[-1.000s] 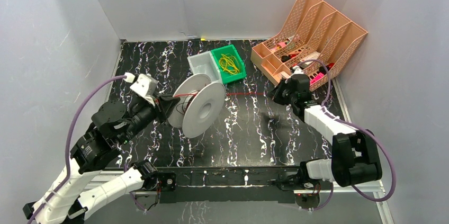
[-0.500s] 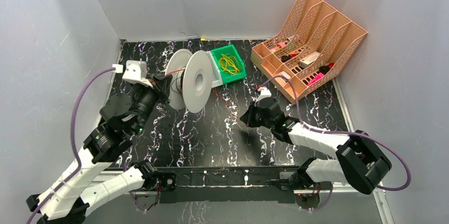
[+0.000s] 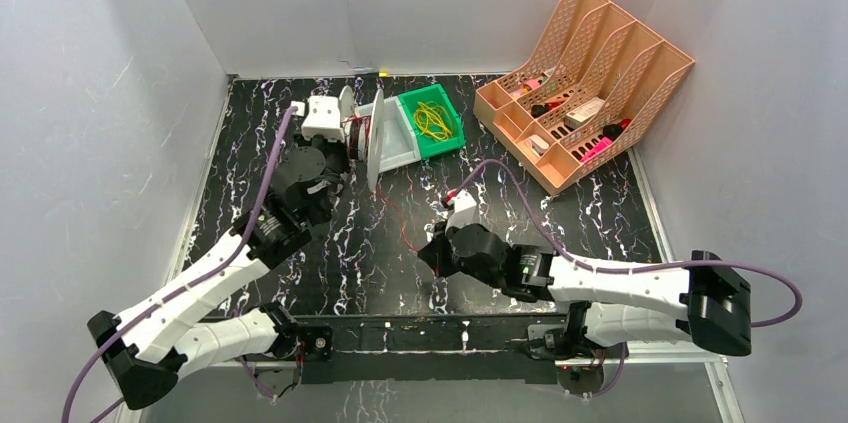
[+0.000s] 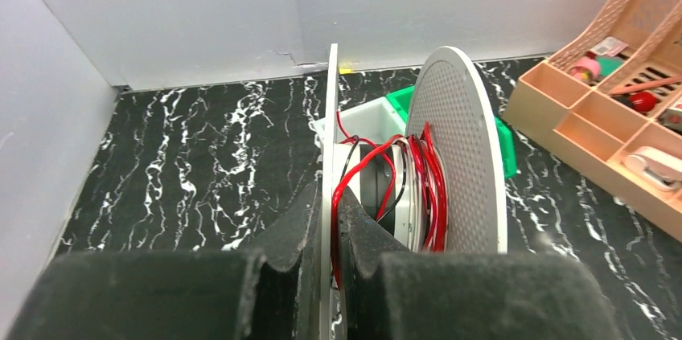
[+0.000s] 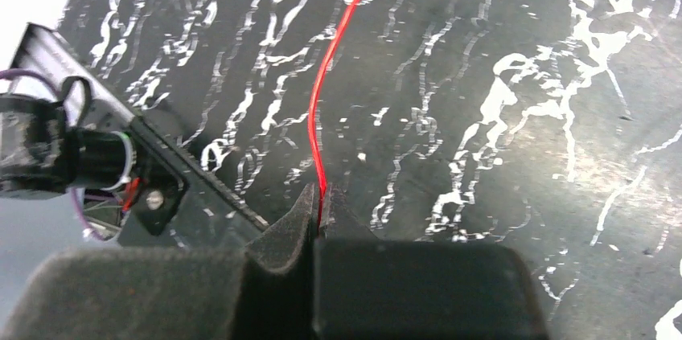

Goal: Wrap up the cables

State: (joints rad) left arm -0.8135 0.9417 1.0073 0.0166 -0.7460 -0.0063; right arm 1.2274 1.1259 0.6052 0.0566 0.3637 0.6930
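A white spool [image 3: 370, 139] is held edge-on in the air over the back of the table, next to the bins. Red wire [image 4: 429, 183] is wound round its core between the two discs. My left gripper [image 3: 345, 135] is shut on the spool's near disc [image 4: 331, 115], with a loop of red wire pinched alongside it. The red wire [image 3: 398, 215] runs loosely from the spool across the black mat to my right gripper [image 3: 436, 249]. That gripper is shut on the wire [image 5: 334, 59] low over the mat near the front middle.
A green bin [image 3: 447, 133] with a yellow wire tangle [image 3: 432, 119] and a white bin [image 3: 392, 131] sit just right of the spool. A peach file organizer [image 3: 590, 63] stands at the back right. A black rail [image 3: 430, 335] runs along the front edge. Grey walls enclose the table.
My left arm carried the spool back and turned it edge-on. My right gripper moved from near the organizer to the front middle, holding the wire, which now hangs slack.
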